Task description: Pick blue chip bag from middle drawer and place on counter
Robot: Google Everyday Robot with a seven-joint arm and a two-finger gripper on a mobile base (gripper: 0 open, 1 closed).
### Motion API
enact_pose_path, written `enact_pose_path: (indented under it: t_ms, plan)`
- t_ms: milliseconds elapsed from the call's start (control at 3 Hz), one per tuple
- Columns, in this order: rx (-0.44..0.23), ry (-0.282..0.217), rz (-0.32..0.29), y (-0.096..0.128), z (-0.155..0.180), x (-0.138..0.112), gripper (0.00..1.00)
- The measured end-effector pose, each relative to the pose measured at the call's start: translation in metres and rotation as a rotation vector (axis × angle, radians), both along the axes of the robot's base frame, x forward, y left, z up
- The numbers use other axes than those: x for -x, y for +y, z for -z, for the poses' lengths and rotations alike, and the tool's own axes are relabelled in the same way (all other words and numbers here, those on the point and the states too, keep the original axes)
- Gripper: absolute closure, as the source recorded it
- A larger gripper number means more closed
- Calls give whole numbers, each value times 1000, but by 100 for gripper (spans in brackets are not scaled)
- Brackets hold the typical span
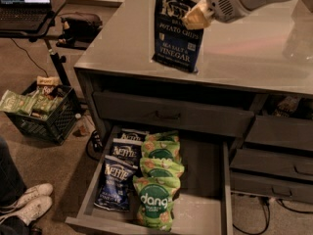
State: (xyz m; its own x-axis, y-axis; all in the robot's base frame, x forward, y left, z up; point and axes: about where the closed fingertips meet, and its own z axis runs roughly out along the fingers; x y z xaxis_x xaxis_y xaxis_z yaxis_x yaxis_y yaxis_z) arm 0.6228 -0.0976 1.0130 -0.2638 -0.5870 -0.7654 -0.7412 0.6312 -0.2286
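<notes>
My gripper (195,16) is shut on the upper right edge of the blue chip bag (177,33), a navy Kettle bag with white lettering. The bag hangs upright over the front part of the grey counter (244,58); I cannot tell whether its bottom edge touches the surface. Below, the middle drawer (205,170) stands pulled open. Its left side holds three more navy Kettle bags (116,180) in a column and a column of green dang bags (156,190) beside them. The drawer's right half shows its bare bottom.
A black crate (41,116) of snack bags stands on the floor at the left. A laptop (24,4) sits on a stand at the top left. A person's white shoes (27,204) are at the bottom left. Narrower drawers (274,165) jut out at the right.
</notes>
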Motion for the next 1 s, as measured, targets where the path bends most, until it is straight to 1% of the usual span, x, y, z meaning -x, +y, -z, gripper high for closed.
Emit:
enact_pose_path:
  t_ms: [333,667,1000]
  plan:
    - [-62,9,-14,-6,-10,-33,100]
    - [-106,32,-23,-12,-12,-64,100]
    - [-133,74,-31,-13,-1,-91,100]
